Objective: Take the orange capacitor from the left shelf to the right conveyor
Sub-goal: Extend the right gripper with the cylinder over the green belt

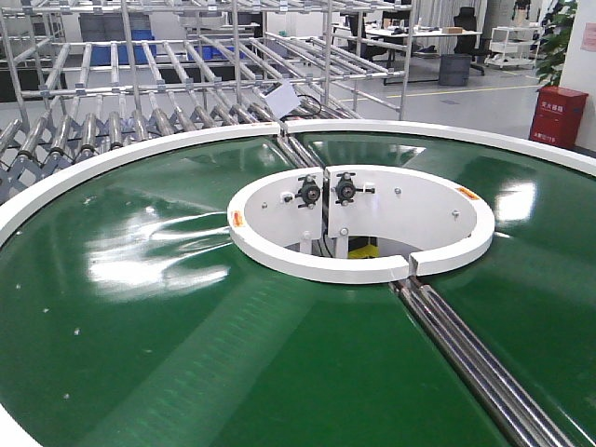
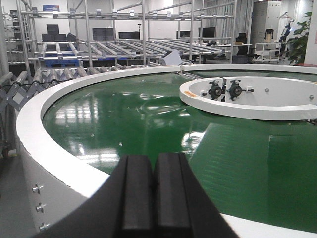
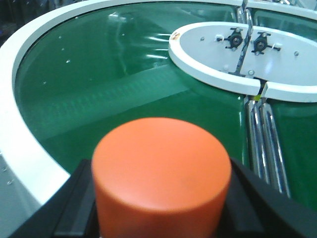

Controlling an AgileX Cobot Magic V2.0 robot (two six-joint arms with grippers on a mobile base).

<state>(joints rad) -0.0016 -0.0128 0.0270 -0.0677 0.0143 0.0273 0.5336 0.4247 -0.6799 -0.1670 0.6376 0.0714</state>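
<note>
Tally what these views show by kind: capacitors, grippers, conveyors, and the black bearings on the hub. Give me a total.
orange capacitor: 1
grippers: 2 (left gripper, right gripper)
round conveyor: 1
black bearings: 2
Total: 6

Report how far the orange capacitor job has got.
Done: the pick. The orange capacitor is clamped in the right gripper. In hand: it hangs at the near side of the right conveyor, with the green belt stretching ahead of it. Left: set it on the belt and release; the front view shows no capacitor on the belt. The left gripper is shut and empty.
</note>
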